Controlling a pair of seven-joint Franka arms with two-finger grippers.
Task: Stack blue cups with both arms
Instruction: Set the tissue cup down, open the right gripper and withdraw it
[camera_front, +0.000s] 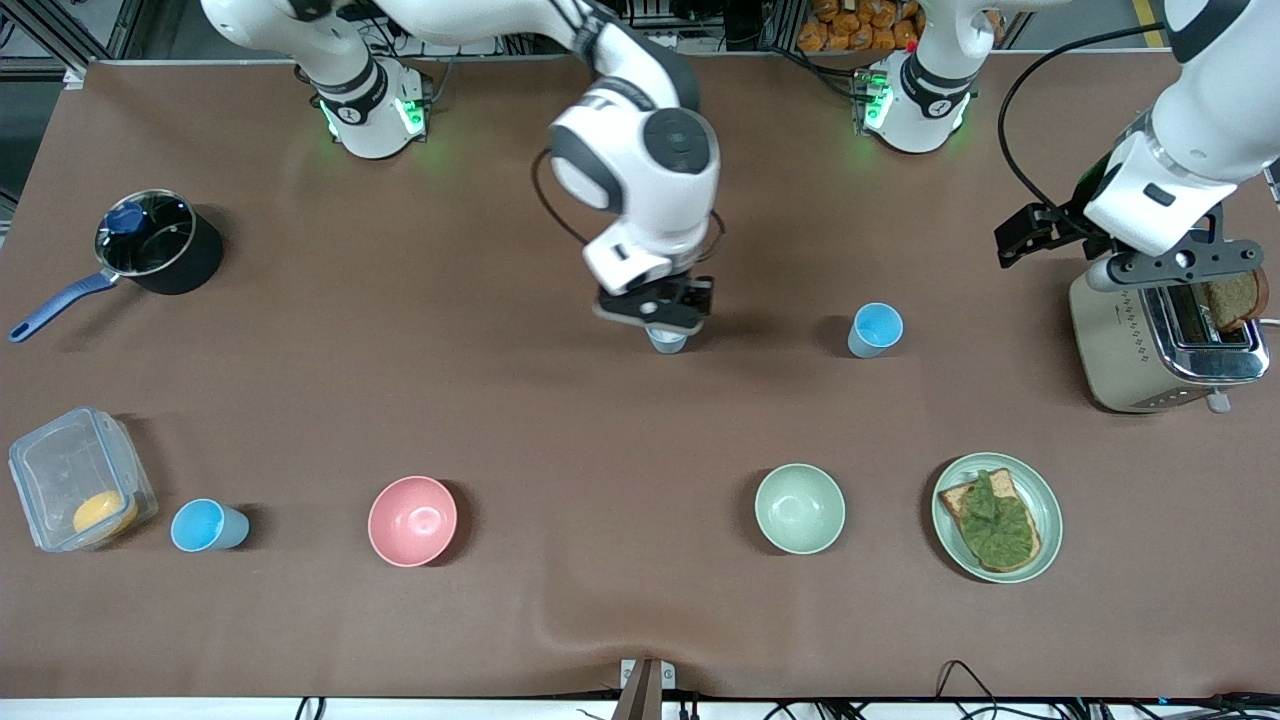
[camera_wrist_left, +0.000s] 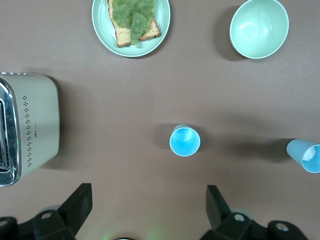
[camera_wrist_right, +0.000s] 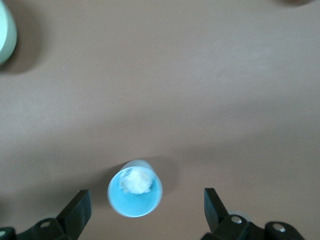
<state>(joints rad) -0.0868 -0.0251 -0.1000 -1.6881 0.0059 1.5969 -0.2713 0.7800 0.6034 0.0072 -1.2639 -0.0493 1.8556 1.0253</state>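
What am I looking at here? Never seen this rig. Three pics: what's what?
Two white robot arms stand at a brown table. The wide picture looks down from across the table; the other two come from cameras on each arm's wrist. The right gripper is open over a blue cup with something white inside, mid-table; it holds nothing. The left gripper hangs open and empty by the toaster. A second cup stands beside the first toward the toaster, a third beside a plastic box. Also: pink bowl, green bowl, plate of toast, saucepan.
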